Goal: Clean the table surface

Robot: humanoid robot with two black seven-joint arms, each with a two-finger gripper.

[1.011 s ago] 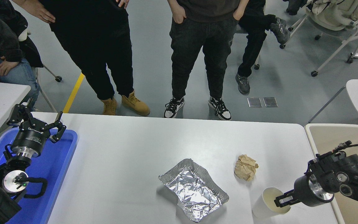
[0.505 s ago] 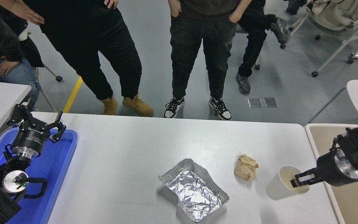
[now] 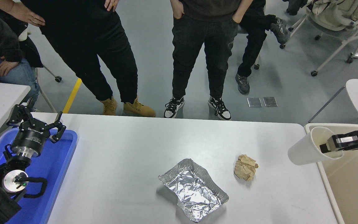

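The table surface (image 3: pixel 129 161) fills the lower frame. Nearest on it lies a foil tray (image 3: pixel 193 189), with a crumpled brown paper ball (image 3: pixel 245 167) just beyond. The left gripper (image 3: pixel 36 123) is parked over a blue bin (image 3: pixel 54 174) at lower left, fingers spread. The right gripper (image 3: pixel 329 146) reaches in from the right edge, clamped on the rim of a tilted white paper cup (image 3: pixel 309 147), held above the table's right end beside a beige bin (image 3: pixel 353 183). People (image 3: pixel 197 46) stand beyond the far side.
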